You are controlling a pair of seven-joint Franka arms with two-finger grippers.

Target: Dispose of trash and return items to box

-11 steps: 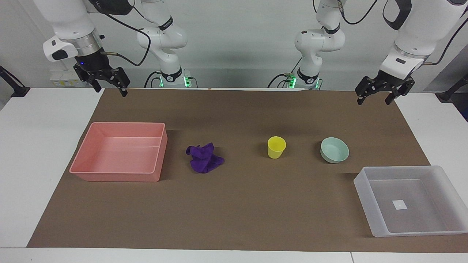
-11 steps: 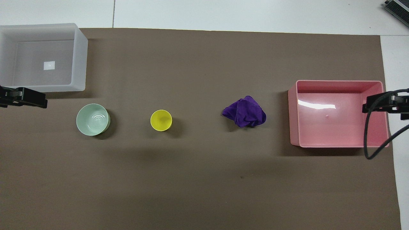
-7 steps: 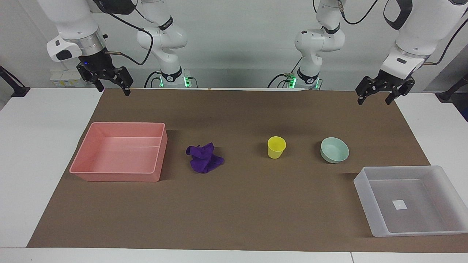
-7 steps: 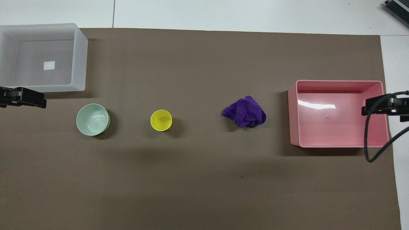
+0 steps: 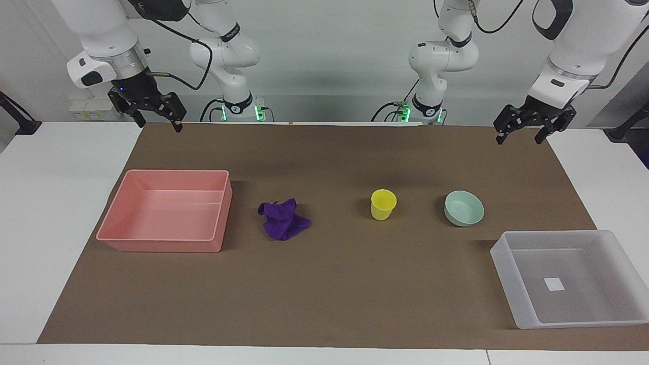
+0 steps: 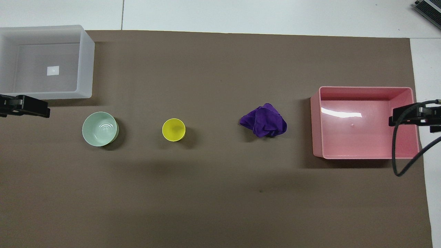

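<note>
Your trash, the purple cloth [image 5: 283, 219] [image 6: 264, 120], lies crumpled on the brown mat [image 5: 324, 284] [image 6: 206, 193] around mid-depth, just beside the pink bin [image 5: 152, 238] [image 6: 317, 120] but not touching it. The pink bin sits toward the right arm's end of the mat and has nothing in it.

Your 2 items stand in the same row as the cloth. The yellow cup [image 5: 383, 204] [image 6: 173, 129] is upright near the mat's middle, well apart from the cloth. The mint bowl [image 5: 463, 208] [image 6: 100, 128] is upright beside the cup, toward the left arm's end.

Your box, the translucent bin [image 5: 512, 289] [image 6: 86, 62], sits at the mat's corner at the left arm's end, on the edge farthest from the robots. It is near the bowl, not touching. It holds nothing; a white square shows on its bottom.

The left gripper [image 5: 525, 135] [image 6: 24, 106] hangs over the mat around mid-depth at its own end, fingers spread wide, holding nothing. The right gripper [image 5: 157, 122] [image 6: 413, 115] hangs over the mat around mid-depth at the right arm's end, fingers spread wide, holding nothing.
</note>
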